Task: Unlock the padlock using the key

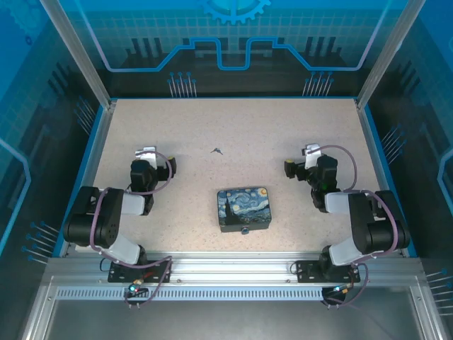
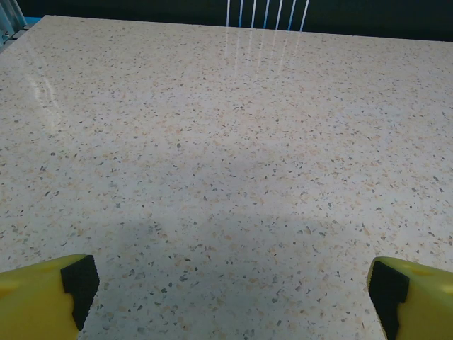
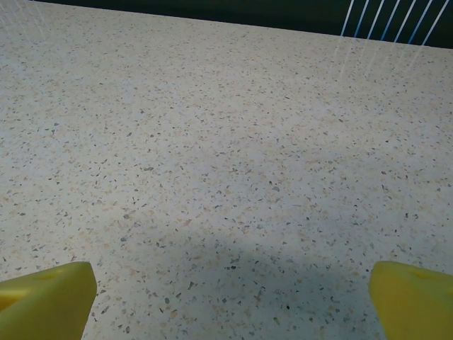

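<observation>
padlock (image 1: pixel 245 230) barely discernible, key (image 1: pixel 216 150) tiny

From above, the key (image 1: pixel 216 150) is a dark sliver, too small for me to make out its teeth or which end is which. The padlock (image 1: pixel 245 229) is a mere speck at the near edge of the printed box (image 1: pixel 245 205); I cannot tell whether its shackle is closed or whether it hangs from the box. My wrist views cut off my left fingers (image 2: pixel 42 294) and right fingers (image 3: pixel 46 301) at the bottom corners, leaving just yellow tips set wide apart.
</observation>
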You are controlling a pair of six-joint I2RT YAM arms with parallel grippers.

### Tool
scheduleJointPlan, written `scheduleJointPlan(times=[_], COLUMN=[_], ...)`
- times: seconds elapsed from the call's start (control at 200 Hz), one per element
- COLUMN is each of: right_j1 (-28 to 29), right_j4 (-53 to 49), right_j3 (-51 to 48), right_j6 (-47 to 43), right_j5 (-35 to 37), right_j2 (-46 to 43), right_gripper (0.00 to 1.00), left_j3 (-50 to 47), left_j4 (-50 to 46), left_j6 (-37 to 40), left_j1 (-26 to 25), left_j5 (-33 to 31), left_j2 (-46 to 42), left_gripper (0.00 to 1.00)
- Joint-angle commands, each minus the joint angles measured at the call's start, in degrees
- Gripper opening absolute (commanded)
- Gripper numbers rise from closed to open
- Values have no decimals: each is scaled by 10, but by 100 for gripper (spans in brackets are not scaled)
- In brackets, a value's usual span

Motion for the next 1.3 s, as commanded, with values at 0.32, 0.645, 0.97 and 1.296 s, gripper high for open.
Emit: scheduleJointPlan(times=[0.32, 0.645, 0.97, 1.296], right_j1=[-9, -9, -10, -10], right_j4=[1, 1, 0, -199], right_j3=[9, 10, 10, 99], right_j6=[-6, -5, -4, 8], right_j5=[-11, -10, -10, 6], right_j2=[2, 2, 2, -62], right_gripper=[100, 100, 100, 100], left_j3=[9, 9, 11, 59], left_j4=[6, 6, 4, -125], left_j6=[0, 0, -5, -2], left_j1=[-1, -1, 3, 3], left_j5=[14, 14, 20, 21], left_j2=[-3, -3, -4, -55], left_gripper=[99, 99, 99, 99])
